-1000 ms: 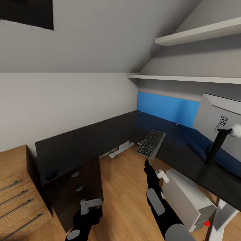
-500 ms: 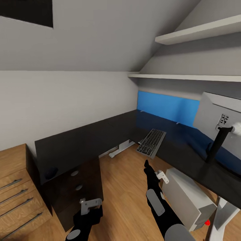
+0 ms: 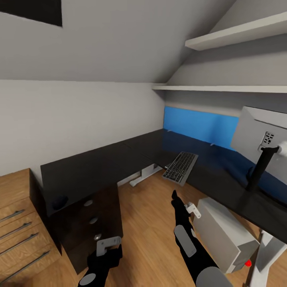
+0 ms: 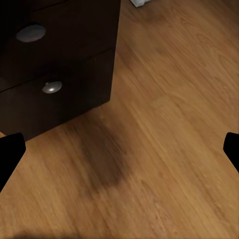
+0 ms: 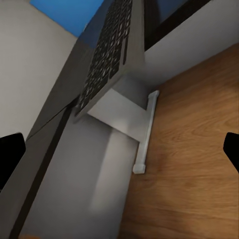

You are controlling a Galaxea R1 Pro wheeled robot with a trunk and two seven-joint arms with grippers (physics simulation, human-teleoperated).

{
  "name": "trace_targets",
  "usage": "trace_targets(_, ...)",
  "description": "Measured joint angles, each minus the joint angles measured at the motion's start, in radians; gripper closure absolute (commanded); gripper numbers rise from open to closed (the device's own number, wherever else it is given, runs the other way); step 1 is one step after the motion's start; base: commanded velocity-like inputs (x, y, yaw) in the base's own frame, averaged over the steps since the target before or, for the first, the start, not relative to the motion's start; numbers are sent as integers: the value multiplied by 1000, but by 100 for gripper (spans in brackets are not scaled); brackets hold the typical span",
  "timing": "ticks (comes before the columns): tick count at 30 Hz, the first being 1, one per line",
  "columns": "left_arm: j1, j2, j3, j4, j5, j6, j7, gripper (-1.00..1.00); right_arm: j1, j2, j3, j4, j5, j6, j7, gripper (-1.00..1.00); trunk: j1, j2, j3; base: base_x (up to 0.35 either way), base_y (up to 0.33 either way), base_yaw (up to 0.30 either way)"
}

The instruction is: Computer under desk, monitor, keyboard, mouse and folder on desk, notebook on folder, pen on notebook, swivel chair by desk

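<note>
The L-shaped black desk [image 3: 119, 163] is seen running along the white wall and turning at the corner toward the blue back panel [image 3: 201, 126]. The keyboard [image 3: 180, 167] is laid on the desk near the inner corner, its near end overhanging the desk edge above the wooden floor [image 3: 147, 227]. In the right wrist view the keyboard [image 5: 112, 50] is seen from above at the desk edge, with the white desk leg [image 5: 142, 132] standing on the floor beneath it. The monitor [image 3: 263, 143] is placed on the desk's right part, its pale grey back turned to the camera and its black stand [image 3: 259, 169] resting on the top. The computer [image 3: 225, 239] is set on the floor under that part of the desk, a red dot showing at its near end. The black drawer unit [image 3: 93, 223] is seen under the desk's left part, and 2 round knobs of the drawer unit [image 4: 50, 64] are shown in the left wrist view. Light wooden drawers [image 3: 20, 231] are seen at the far left.

The left gripper [image 3: 107, 245] is held low in front of the drawer unit; its fingers [image 4: 10, 154] are spread wide apart with nothing between them. The right gripper [image 3: 192, 210] is held beside the computer, and its fingers [image 5: 11, 154] are likewise spread wide and empty.
</note>
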Motion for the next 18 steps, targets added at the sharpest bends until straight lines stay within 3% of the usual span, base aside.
trace_targets(13,0,0,0,0,0,0,0,-100,0,0,-4,-1,2,4,-3,-100,50,-91,-41,0,0,0)
trace_targets(18,0,0,1,0,0,0,0,-100,0,0,-4,-2,3,50,-2,-100,69,-126,-56,0,0,0)
